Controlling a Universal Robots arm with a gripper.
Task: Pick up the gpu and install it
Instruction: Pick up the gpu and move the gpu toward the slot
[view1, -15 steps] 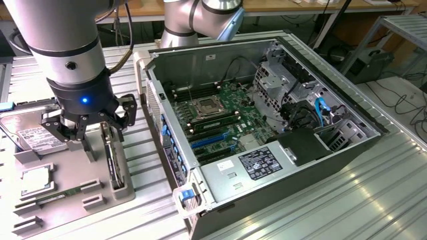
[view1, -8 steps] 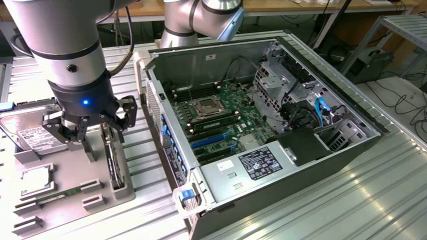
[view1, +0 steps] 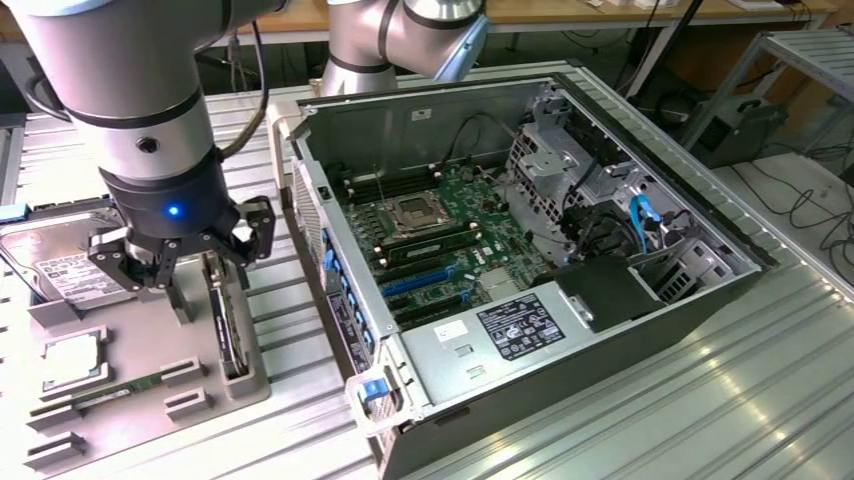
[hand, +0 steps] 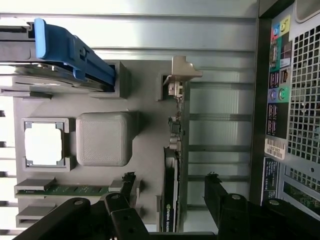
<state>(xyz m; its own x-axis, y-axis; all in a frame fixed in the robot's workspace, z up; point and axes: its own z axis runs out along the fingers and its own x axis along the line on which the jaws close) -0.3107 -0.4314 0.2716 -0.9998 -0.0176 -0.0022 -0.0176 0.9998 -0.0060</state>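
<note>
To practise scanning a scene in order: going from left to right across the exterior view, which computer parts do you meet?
hard drive → gpu → motherboard → blue cable

robotics lab: open computer case (view1: 400, 130) on slatted metal bench (view1: 694, 400), grey parts tray (view1: 134, 365) alongside

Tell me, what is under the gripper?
The gpu stands on its edge in a slot of the grey tray, below the open gripper. Its lower edge is hidden inside the slot.
</note>
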